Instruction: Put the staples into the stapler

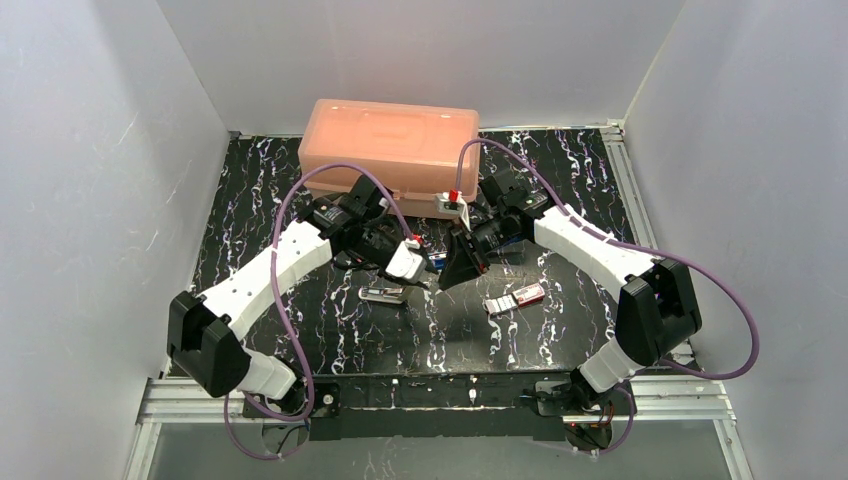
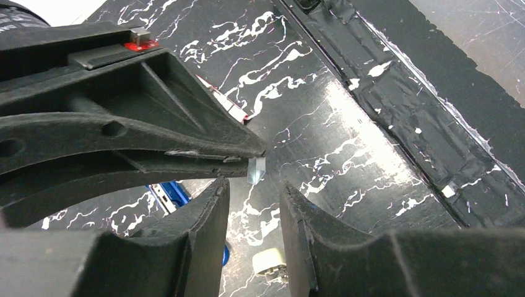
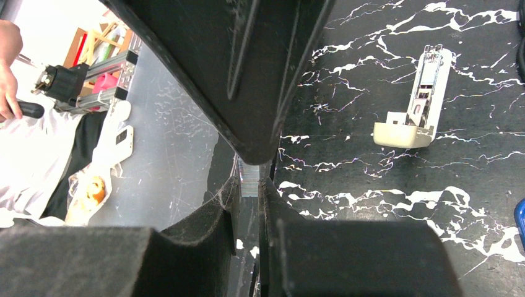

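At the middle of the black, white-veined worktop [image 1: 450, 340] the two arms meet. The right wrist view shows the right end effector [image 3: 249, 185] clamped on a short strip of silvery staples [image 3: 249, 175], too small to make out from overhead. The left wrist view shows the left end effector [image 2: 254, 201] with its fingers apart and the strip just beyond their tips. From overhead, the small pink-red cardboard staple box [image 1: 520, 297] lies near the right arm, and the opened cream plastic stapler [image 1: 383, 294] lies near the left.
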Available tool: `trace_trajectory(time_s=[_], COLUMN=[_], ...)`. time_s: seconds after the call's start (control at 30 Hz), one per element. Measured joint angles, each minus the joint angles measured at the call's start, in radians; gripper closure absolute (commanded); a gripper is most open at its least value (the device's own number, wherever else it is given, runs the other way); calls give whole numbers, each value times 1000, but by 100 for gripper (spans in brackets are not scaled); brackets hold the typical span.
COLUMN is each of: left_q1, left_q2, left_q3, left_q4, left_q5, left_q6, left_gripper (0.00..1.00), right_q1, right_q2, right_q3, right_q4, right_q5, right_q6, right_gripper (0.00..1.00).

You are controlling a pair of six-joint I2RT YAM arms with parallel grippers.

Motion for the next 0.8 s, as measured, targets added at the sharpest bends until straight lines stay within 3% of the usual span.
trace_trajectory(time_s=[0.8], left_q1=[-39], left_q2=[26], left_q3=[-2], left_q4=[5], left_q5=[-52], left_q6=[27], left_gripper=[79], right_q1=[-8], right_q2=[3], right_q3=[-16], right_q4=[23], right_q5=[-11], right_q6=[31], right_gripper=[83])
